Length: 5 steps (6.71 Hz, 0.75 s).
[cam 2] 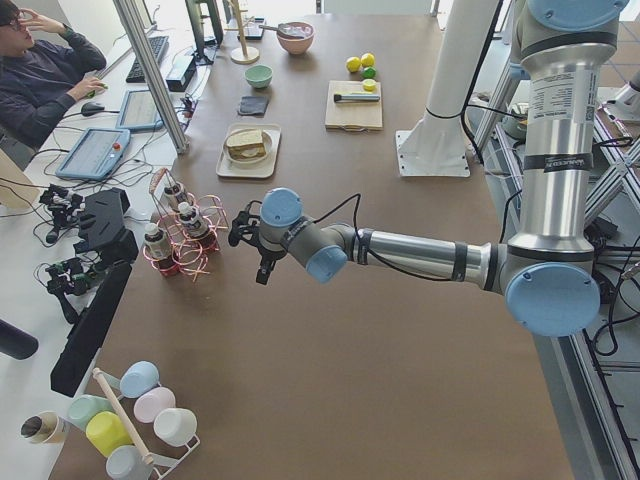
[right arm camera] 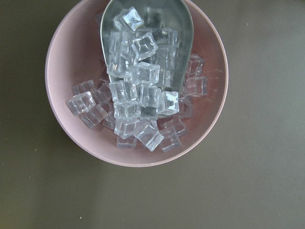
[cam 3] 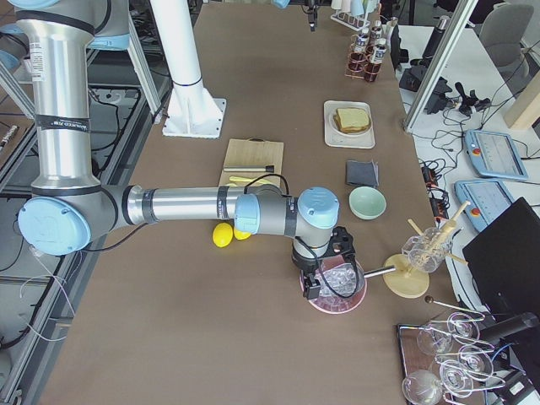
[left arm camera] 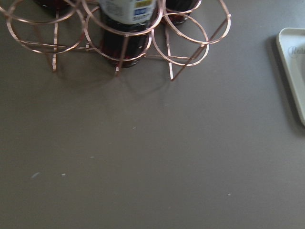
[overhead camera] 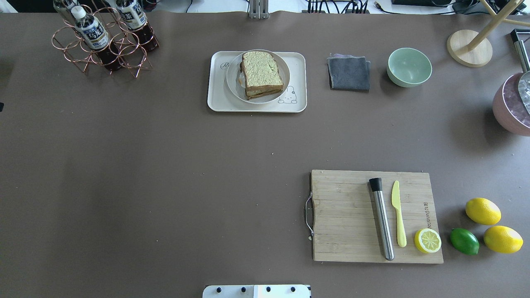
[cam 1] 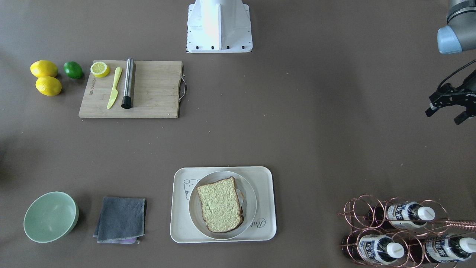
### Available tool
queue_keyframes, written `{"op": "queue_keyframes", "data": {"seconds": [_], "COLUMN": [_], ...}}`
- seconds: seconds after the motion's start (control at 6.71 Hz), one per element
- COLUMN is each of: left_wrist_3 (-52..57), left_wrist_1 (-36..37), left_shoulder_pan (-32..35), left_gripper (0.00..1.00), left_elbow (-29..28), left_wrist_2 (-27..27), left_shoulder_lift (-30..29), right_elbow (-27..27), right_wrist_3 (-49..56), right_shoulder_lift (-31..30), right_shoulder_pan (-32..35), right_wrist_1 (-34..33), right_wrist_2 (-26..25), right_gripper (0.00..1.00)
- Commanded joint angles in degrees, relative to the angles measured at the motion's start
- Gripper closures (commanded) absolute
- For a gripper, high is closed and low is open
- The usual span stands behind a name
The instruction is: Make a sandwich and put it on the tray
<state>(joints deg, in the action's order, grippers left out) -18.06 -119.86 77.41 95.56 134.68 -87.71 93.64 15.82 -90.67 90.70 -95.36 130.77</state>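
Observation:
The sandwich (cam 1: 220, 204), two brown-crusted speckled bread slices stacked, lies on a round white plate (cam 1: 251, 201). The plate stands on the cream tray (cam 1: 266, 178). The egg is mostly hidden between the slices. The sandwich also shows in the overhead view (overhead camera: 262, 73). My left gripper (cam 1: 446, 114) is open and empty, raised above the table far to the side of the tray, near the bottle rack (cam 1: 394, 230). My right gripper (cam 3: 325, 272) shows only in the exterior right view, above a pink bowl of ice (right arm camera: 136, 81). It is open.
A wooden cutting board (cam 1: 156, 89) carries a yellow knife, a steel muddler and a lemon half. Two lemons and a lime (cam 1: 73, 70) lie beside it. A grey cloth (cam 1: 121, 219) and a green bowl (cam 1: 50, 216) sit beside the tray. A metal scoop lies in the ice bowl.

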Motion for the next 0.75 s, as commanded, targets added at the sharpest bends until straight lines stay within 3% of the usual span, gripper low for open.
{"op": "queue_keyframes", "data": {"seconds": [0.0, 0.3, 0.6], "left_wrist_3": [20.7, 31.5, 32.6], "left_wrist_1": [17.3, 28.5, 28.1], "left_shoulder_pan": [10.3, 15.5, 17.3], "left_gripper": [0.02, 0.02, 0.02], "left_elbow": [0.2, 0.2, 0.2], "left_wrist_2": [0.1, -0.1, -0.6], "left_shoulder_lift": [-0.1, -2.8, -0.9], "right_elbow": [-0.7, -0.8, -0.8], "right_wrist_3": [0.0, 0.0, 0.0], "right_shoulder_lift": [0.0, 0.0, 0.0], "right_shoulder_pan": [0.0, 0.0, 0.0], "right_wrist_1": [0.0, 0.0, 0.0], "right_wrist_2": [0.4, 0.4, 0.4], "right_gripper": [0.0, 0.0, 0.0]}}
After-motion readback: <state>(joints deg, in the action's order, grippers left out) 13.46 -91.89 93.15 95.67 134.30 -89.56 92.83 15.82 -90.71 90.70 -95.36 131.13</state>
